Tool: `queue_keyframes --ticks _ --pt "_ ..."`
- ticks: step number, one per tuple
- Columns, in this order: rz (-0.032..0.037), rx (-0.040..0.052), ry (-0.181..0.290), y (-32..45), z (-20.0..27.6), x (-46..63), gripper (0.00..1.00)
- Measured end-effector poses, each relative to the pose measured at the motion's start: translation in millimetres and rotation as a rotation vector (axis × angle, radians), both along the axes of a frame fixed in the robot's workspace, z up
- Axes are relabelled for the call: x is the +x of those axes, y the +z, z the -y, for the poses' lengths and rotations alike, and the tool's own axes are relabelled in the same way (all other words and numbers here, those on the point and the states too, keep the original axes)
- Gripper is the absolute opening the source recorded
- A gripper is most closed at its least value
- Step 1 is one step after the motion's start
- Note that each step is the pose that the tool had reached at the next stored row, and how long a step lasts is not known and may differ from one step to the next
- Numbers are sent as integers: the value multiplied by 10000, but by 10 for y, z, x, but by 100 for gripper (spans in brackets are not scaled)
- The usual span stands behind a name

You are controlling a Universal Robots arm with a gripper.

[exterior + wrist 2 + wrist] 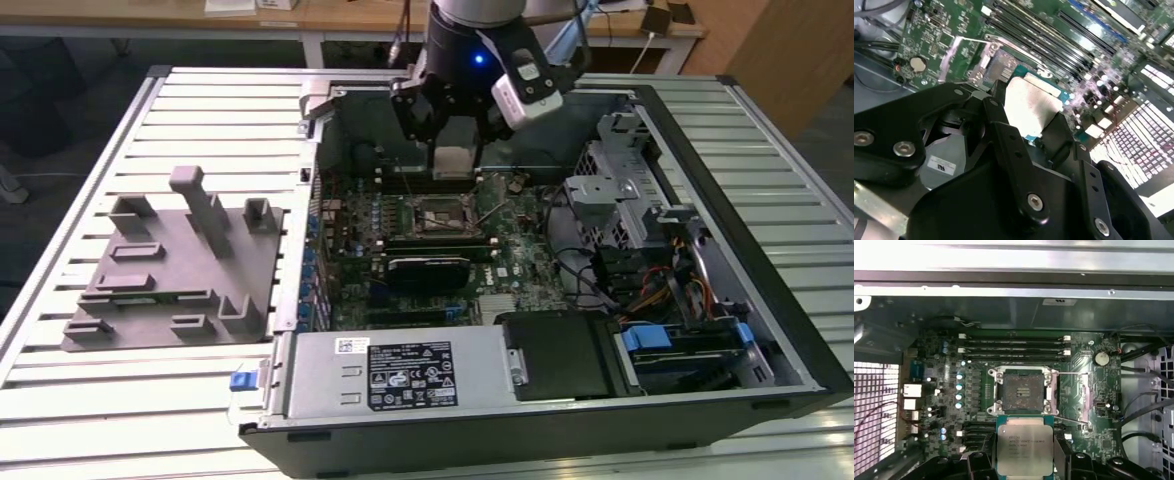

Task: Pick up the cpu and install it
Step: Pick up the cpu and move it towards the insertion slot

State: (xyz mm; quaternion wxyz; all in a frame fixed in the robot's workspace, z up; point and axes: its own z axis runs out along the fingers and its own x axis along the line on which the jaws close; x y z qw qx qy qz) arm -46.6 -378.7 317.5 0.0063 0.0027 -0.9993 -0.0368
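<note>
Cpu gripped near the socket
My pincer (1024,454) is clamped on the cpu (1024,440) by its edges; inside the computer case (534,440) I see the motherboard socket (1024,392) standing open.

cpu (457,156) held in end effector (455,172) above socket (445,214), inside open computer case (534,436)

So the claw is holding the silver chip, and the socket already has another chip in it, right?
Not quite. The claw is holding the chip, but the socket is empty. The first wrist view shows it bare, with nothing in it.
</note>
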Motion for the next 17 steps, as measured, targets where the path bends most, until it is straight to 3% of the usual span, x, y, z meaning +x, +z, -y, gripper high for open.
queue_keyframes --ticks 8,17 --pt "-118 1 2 -143 -7 126 54" --pt "-136 -2 1 -268 -43 127 54"
